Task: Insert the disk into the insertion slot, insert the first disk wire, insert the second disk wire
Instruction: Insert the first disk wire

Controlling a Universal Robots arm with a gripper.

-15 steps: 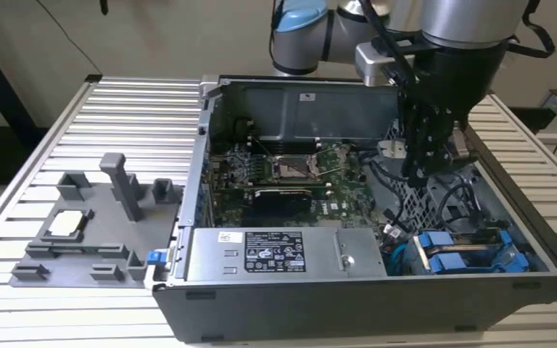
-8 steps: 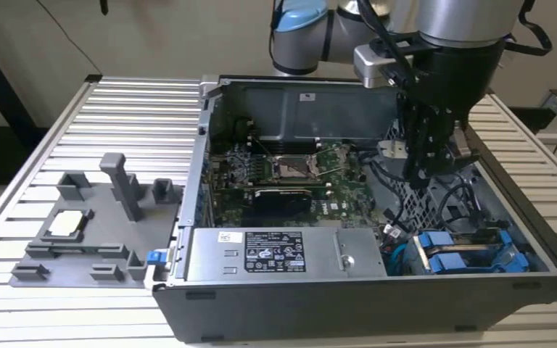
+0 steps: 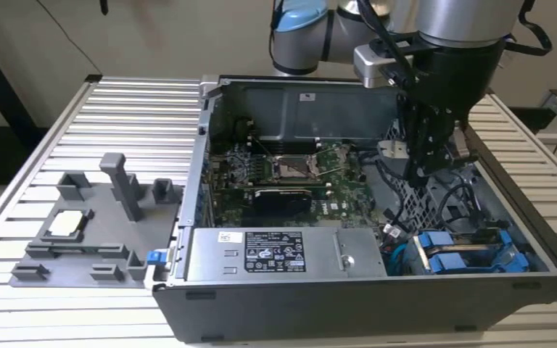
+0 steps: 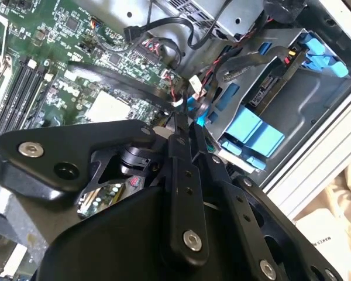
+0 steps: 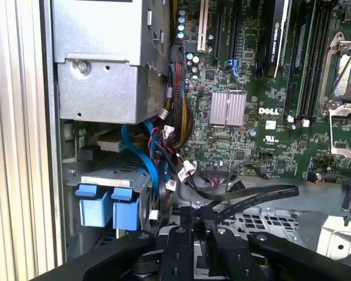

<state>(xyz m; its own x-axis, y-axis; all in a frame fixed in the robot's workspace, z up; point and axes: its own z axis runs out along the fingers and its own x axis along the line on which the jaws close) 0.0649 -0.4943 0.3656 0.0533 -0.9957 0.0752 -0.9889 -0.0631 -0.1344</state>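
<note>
Your gripper (image 5: 198, 215) hangs low inside the case (image 3: 356, 304), beside the cage. Its jaws are drawn narrow, pinching one end of a flat black wire (image 5: 254, 198), which arcs free above the motherboard (image 5: 245, 146). The disk (image 5: 96, 208) sits in the slot (image 4: 295, 111), blue tabs facing outward.
</note>
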